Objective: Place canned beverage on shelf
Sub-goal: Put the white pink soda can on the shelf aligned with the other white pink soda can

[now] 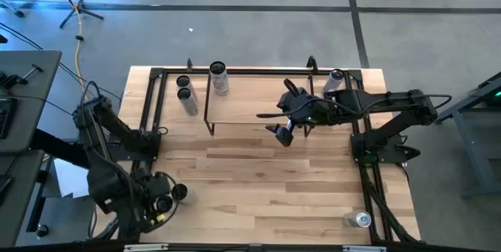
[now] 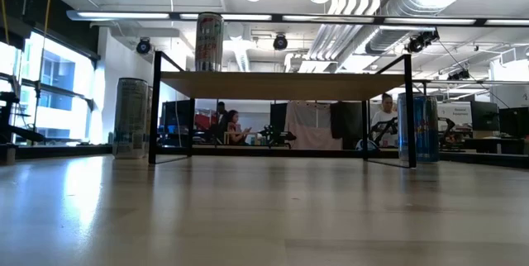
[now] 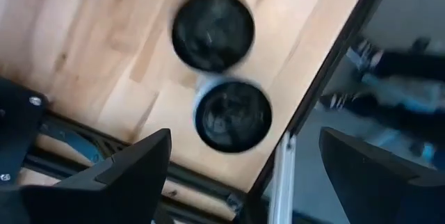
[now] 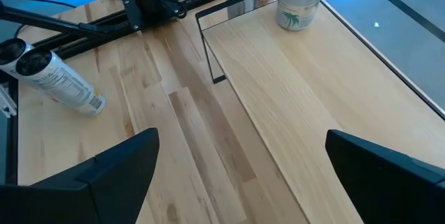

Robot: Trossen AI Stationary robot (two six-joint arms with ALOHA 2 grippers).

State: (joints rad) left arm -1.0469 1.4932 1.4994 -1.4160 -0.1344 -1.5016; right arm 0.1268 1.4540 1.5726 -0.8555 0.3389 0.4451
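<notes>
**Cans awaiting placement on the shelf**

One can (image 1: 219, 77) already stands on the shelf (image 1: 258, 99), at its far left corner. Both tools are empty: the right tool (image 1: 283, 133) spread wide at the shelf's near right, the left tool (image 3: 240, 175) wide above two cans (image 1: 171, 199) at the table (image 1: 258, 181) corner. Cans look rigid, smooth, probably slippery; grip mid-wall. Smooth wood table in an open workshop.

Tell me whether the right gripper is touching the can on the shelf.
Apart. The right wrist view shows the open right gripper with bare shelf top between it and the can at the far end.
</notes>
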